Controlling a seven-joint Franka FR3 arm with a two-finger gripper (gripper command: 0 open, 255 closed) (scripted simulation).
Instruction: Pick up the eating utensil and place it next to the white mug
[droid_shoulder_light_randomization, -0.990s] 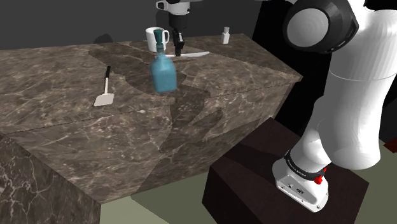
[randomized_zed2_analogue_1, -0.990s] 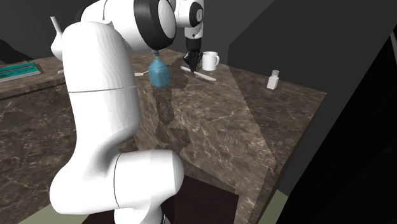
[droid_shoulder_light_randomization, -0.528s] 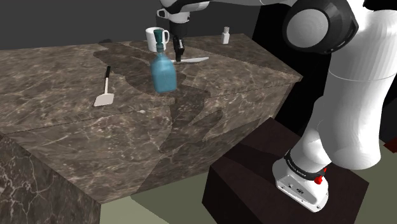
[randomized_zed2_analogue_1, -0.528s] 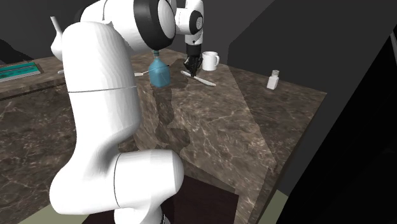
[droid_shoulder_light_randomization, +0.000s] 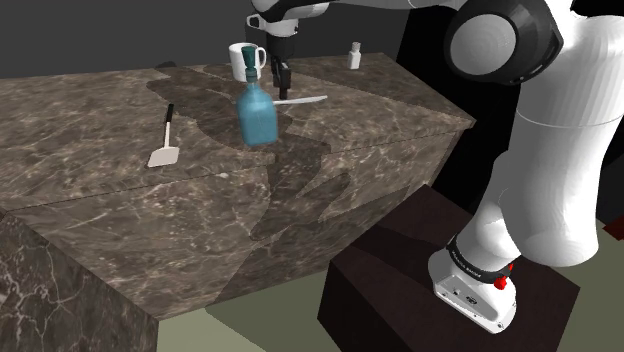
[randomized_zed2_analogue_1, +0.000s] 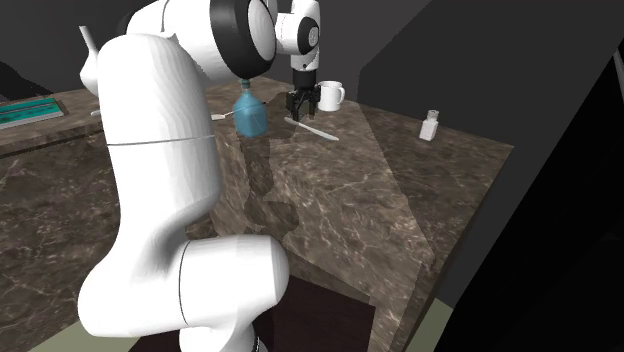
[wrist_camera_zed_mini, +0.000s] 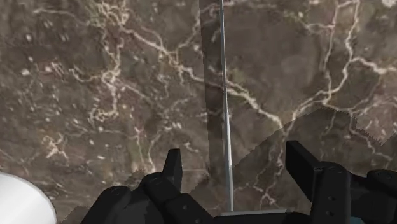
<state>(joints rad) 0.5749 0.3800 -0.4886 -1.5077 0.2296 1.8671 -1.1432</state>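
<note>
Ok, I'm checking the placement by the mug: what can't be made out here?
The utensil: edge-on in the wrist view, small in both others; fork, knife or spoon unclear.
The mug: cut off by the wrist view's edge, just a white curve.
The blue bottle: top hidden behind the arm in the second exterior view.

slim white utensil (droid_shoulder_light_randomization: 300, 99) near white mug (droid_shoulder_light_randomization: 240, 58)

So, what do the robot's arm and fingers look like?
The glossy white arm has rounded shells with dark grey disc joints. Near its base sit a black band and small red marks. The two fingers are plain black and blocky.
</note>
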